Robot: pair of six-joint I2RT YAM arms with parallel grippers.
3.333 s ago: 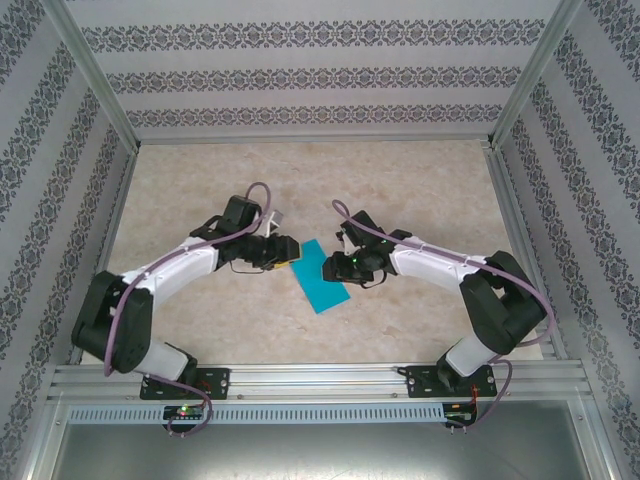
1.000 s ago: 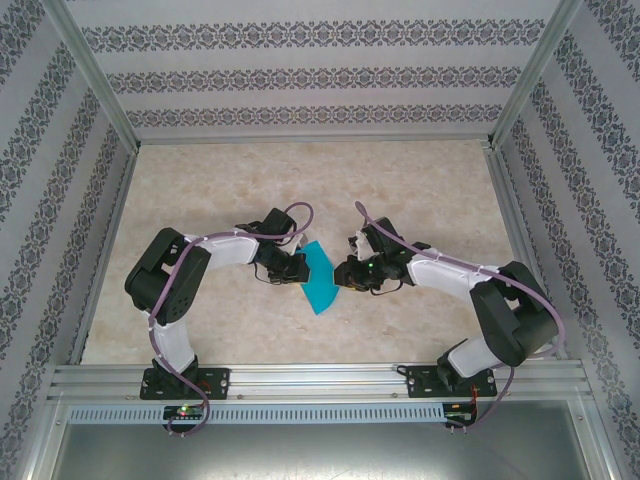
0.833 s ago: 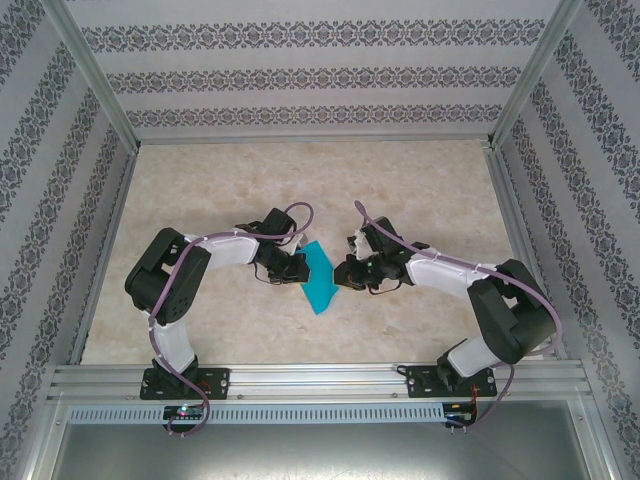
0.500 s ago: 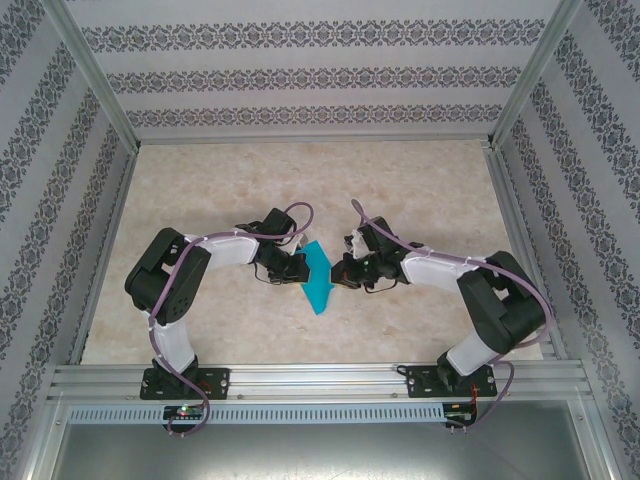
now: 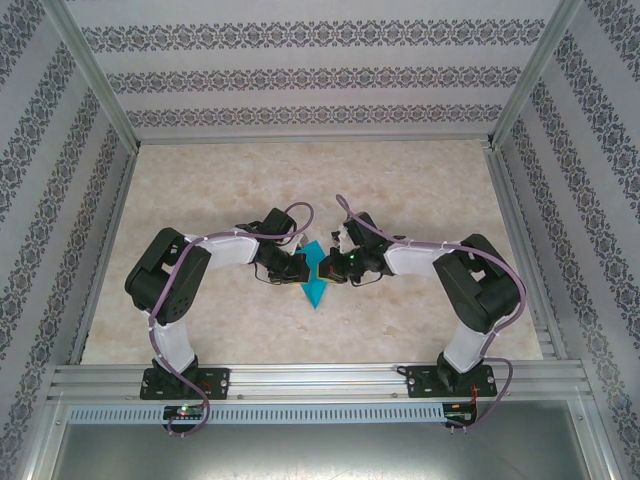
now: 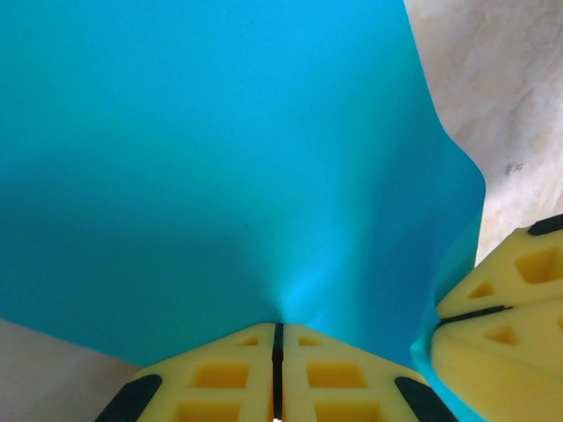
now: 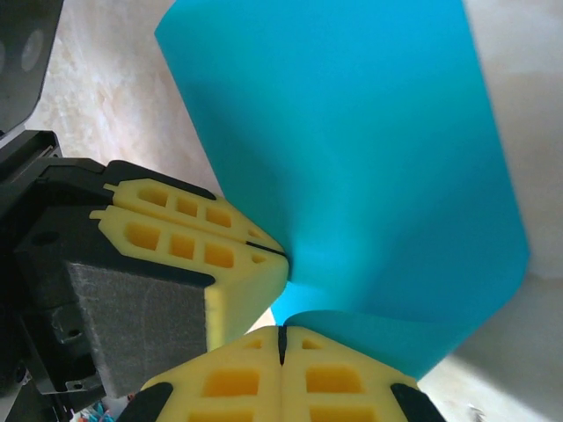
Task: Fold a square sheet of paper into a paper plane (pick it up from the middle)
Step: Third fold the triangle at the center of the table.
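While the two arms meet nose to nose above the table (image 5: 420, 190), the left gripper (image 6: 277, 327) is clamped tight on the sheet of paper (image 6: 220, 158), which puckers at its fingertips and fans out beyond them. Just beside it, almost touching, the right gripper (image 7: 281, 332) is pinched closed on the sheet too, and the paper bows between both pairs of fingers.

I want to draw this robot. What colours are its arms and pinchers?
The left arm and right arm have chunky black joints joined by white shells, with a thin lilac cable running along each. The left gripper and right gripper have yellow wedge-shaped fingers full of square holes, with black patches on their outer sides.
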